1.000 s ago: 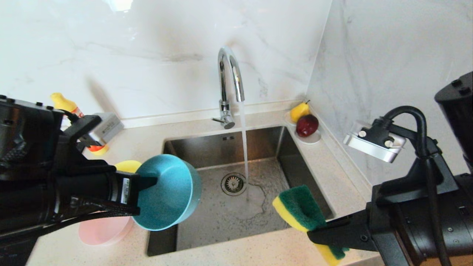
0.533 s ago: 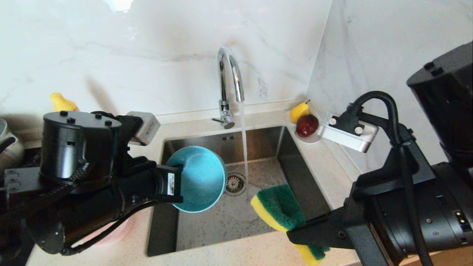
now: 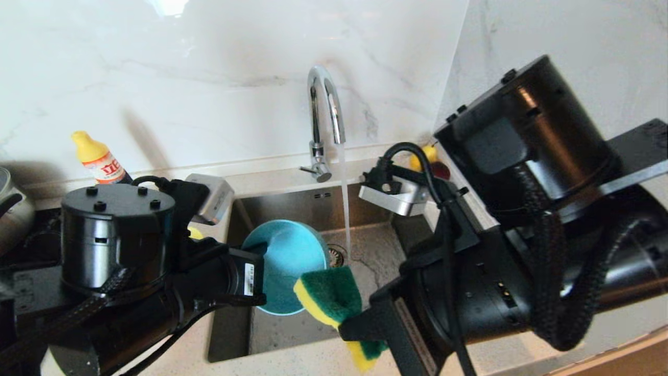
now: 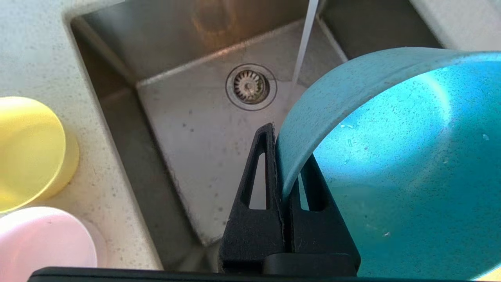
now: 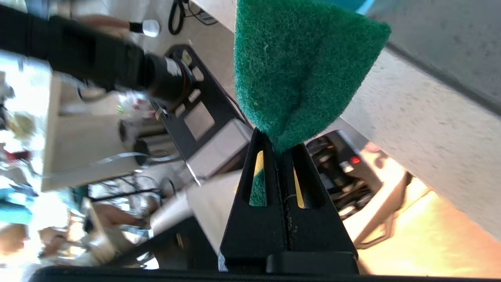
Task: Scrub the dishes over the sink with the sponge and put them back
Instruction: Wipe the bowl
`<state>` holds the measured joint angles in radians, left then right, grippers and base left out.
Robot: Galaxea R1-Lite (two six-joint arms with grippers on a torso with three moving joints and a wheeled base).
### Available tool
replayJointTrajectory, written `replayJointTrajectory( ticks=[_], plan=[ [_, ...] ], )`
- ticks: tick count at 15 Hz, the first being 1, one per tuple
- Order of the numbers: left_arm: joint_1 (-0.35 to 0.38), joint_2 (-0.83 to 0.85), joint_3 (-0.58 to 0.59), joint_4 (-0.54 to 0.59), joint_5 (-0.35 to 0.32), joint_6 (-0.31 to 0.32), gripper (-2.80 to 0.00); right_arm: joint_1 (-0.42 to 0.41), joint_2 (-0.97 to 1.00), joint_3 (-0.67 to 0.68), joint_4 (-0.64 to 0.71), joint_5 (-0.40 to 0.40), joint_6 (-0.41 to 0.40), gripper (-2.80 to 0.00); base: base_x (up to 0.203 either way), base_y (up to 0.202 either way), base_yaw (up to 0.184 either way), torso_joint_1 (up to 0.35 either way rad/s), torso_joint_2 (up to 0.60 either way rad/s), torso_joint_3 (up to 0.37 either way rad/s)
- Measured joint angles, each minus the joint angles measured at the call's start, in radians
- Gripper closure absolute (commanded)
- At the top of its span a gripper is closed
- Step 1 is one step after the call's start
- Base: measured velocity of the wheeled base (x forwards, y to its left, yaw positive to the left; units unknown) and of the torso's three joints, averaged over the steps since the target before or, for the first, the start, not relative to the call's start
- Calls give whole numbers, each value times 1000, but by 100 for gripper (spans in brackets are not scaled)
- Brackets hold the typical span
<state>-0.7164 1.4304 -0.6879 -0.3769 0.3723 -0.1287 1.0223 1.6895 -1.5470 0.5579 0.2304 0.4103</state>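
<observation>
While water runs from the faucet (image 3: 324, 104) into the sink (image 3: 365, 250), the left gripper (image 4: 282, 164) pinches the teal bowl's (image 3: 287, 261) rim above the basin, and the right gripper (image 5: 278, 156) pinches the sponge (image 3: 329, 292) just beside it.

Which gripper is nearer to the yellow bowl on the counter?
Left. The left gripper holds the teal bowl over the sink, beside the yellow bowl. The right gripper, pinching the sponge, is farther away.

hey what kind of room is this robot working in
Most likely a home-style kitchen: a steel sink set in a speckled counter, a running faucet, and a dish-soap bottle against the marble wall.
</observation>
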Motion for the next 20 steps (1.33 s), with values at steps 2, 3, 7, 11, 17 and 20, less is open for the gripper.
replayJointTrajectory(
  ticks=[2,3,7,11,17,20],
  plan=[
    [-10,-6,29,-28,0,18,0,2,50,-48,3,0,51,0,0,0,0,0,0,0],
    [-16,-8,46,-43,0,22,0,2,70,-67,11,0,63,0,0,0,0,0,0,0],
    [-51,-6,132,-146,4,37,0,1,142,-135,30,-2,120,0,0,0,0,0,0,0],
    [-57,-2,175,-176,10,49,0,-6,195,-205,56,-4,147,0,0,0,0,0,0,0],
    [-55,25,151,-177,36,37,0,2,202,-231,92,-6,153,0,0,0,0,0,0,0],
    [-54,63,128,-206,73,24,0,3,187,-227,103,-4,152,0,0,0,0,0,0,0]
  ],
)
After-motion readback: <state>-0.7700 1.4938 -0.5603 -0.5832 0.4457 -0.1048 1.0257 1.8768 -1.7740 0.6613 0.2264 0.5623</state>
